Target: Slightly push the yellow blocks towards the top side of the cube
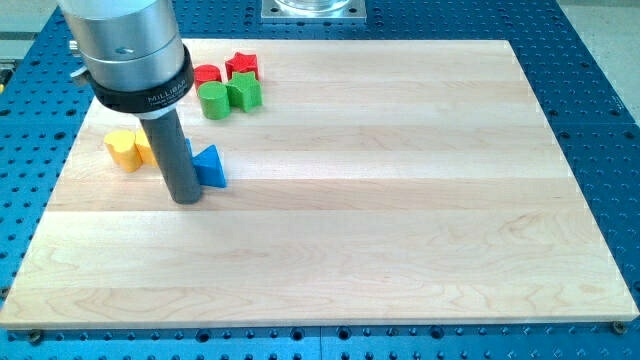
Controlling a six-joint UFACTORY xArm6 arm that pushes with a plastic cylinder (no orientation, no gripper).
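Yellow blocks (128,148) sit left of the blue cube, rod partly hiding both; my tip (187,200) rests below them, touching neither. Push apparently pending.

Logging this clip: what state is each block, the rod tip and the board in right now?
My tip: down on the board, just left of the blue block.
Yellow blocks: left of the rod, partly hidden.
Blue triangular block: flat, beside the rod.
Green blocks: side by side.
Red blocks: above the green ones.
Wooden board: lying flat.
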